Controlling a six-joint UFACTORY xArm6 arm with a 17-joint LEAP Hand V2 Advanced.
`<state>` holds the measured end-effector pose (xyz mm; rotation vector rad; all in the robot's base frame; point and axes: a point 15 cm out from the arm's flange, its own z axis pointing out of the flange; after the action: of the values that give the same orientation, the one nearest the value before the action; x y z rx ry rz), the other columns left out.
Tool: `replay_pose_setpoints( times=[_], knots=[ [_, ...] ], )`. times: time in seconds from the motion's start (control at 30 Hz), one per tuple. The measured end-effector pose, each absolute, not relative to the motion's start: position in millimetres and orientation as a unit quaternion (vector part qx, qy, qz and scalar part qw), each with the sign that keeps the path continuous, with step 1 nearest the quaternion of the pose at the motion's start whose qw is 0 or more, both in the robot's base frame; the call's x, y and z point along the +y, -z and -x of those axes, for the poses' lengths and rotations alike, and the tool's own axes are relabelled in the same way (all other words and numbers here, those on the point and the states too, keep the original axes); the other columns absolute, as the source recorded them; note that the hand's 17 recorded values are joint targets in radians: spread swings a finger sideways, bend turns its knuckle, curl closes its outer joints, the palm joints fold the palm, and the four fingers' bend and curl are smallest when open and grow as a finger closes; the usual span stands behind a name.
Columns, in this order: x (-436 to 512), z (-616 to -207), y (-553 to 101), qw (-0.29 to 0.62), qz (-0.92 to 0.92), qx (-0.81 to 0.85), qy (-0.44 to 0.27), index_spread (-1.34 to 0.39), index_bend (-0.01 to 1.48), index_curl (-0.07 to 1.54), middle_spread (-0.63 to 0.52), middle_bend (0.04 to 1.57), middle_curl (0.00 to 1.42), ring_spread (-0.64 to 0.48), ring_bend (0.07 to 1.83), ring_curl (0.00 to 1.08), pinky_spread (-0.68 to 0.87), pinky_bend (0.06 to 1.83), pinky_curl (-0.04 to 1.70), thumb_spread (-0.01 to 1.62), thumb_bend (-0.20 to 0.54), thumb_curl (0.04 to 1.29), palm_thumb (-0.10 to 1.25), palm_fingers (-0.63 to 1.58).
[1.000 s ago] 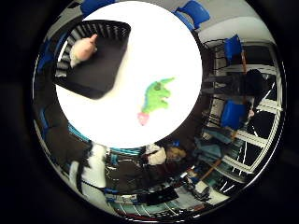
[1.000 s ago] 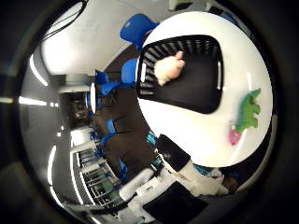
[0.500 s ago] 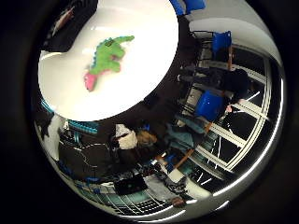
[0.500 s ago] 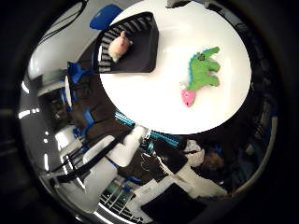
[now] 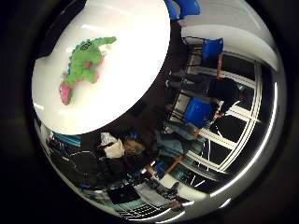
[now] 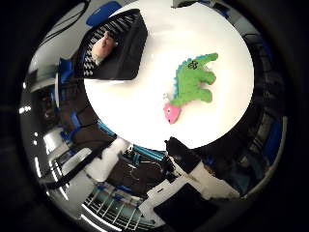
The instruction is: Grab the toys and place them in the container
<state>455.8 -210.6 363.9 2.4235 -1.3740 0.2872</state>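
Hand fingers barely show in either palm view, so whether they are straight or curled cannot be told; a white and black part juts in past the bench edge.

Little-finger-side view: the green plush dinosaur lies flat on the round white bench, well below the palm, nothing around it.

Thumb-side view: the same toy stretches from its pink snout to its green tail, long axis slanting across rather than toward the black slatted container, which sits apart near the bench rim. A pale pink soft toy already rests inside. The dinosaur looks soft, fuzzy and squashable; the container looks rigid.
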Motion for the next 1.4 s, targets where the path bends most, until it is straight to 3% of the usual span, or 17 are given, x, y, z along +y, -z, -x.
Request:
replay_pose_setpoints(
  times=[0.67,1.03,1.4],
  knots=[
    [-223,-465,-275,0.171,-0.875,-0.434,-0.129,-0.42,0.15,0.25,0.03,0.18,0.29,0.19,0.25,0.28,0.38,0.37,0.34,1.00,-0.026,0.31,0.61,-0.03],
    [-229,-446,-228,0.176,-0.886,-0.417,-0.107,-0.43,0.15,0.24,0.03,0.18,0.28,0.18,0.25,0.27,0.37,0.37,0.33,0.99,-0.025,0.31,0.60,-0.03],
    [-268,-428,-229,0.203,-0.881,-0.415,-0.104,-0.43,0.15,0.23,0.03,0.18,0.28,0.19,0.24,0.27,0.37,0.38,0.33,0.99,-0.026,0.32,0.60,-0.03]
  ],
)
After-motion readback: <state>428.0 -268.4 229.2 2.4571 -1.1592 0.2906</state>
